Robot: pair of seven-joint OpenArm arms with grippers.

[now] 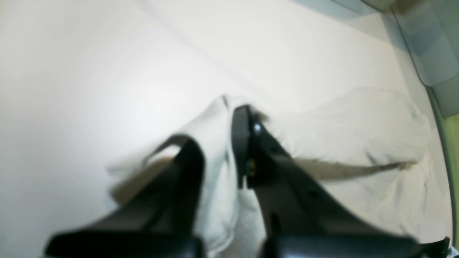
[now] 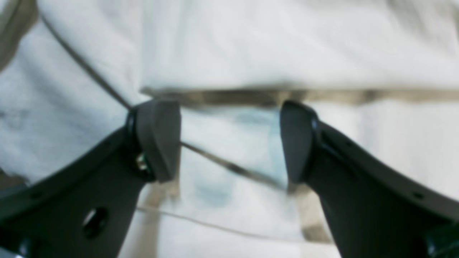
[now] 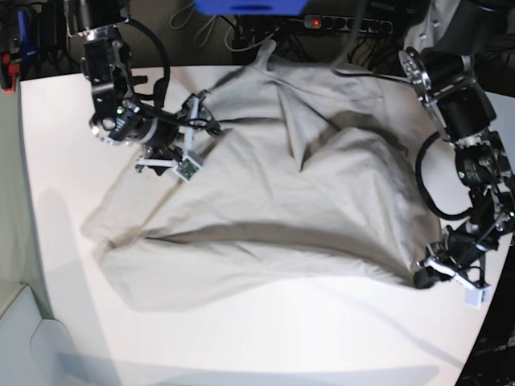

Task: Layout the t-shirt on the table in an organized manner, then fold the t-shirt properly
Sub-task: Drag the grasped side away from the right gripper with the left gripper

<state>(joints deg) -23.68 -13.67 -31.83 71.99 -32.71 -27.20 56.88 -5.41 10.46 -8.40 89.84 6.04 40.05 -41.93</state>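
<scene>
The white table takes up nearly the whole room view, and the t-shirt sprawls over its middle, a big grey-beige heap with long creases running across it and one ridge rising up toward the far edge. It is far from flat; the cloth bunches and folds over itself, and its near hem curves in a long shadowed line.

At the shirt's near right corner, the left gripper is pinched tight on a bunch of the fabric, with cloth squeezed up between its black fingers and draping away on both sides.

At the shirt's far left side, the right gripper sits low over the cloth with its jaws spread wide, nothing between the pads but the wrinkled fabric beneath.
</scene>
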